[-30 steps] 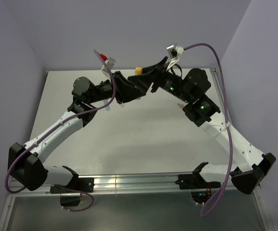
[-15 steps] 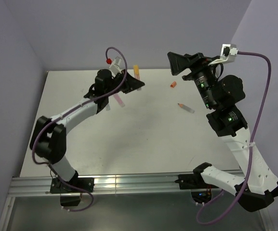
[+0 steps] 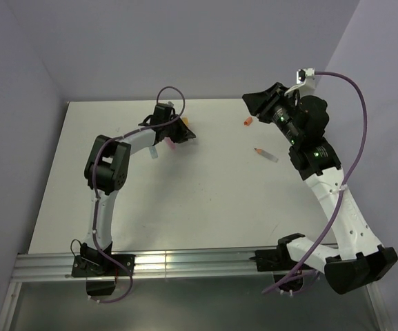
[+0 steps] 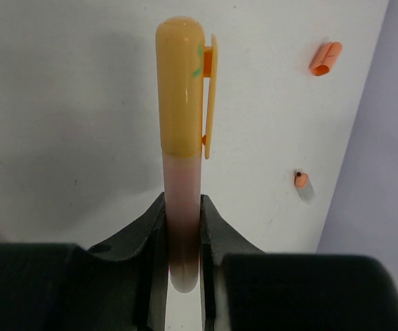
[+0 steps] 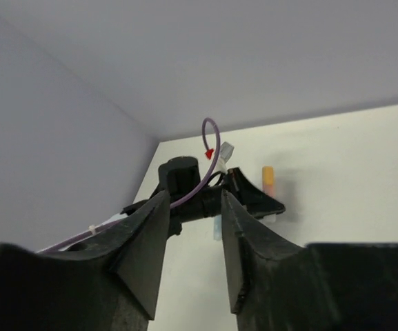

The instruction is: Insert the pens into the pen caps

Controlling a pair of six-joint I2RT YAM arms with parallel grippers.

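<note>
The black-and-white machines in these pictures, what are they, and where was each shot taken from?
They are two robot arms bolted to a table. One picture looks down from above; the other two come from cameras on the wrists. The left claw is shut on a pale pen wearing a yellow-orange cap. The right claw is open and empty. On the table lie a loose orange cap, an uncapped pen and a pink pen.
</note>
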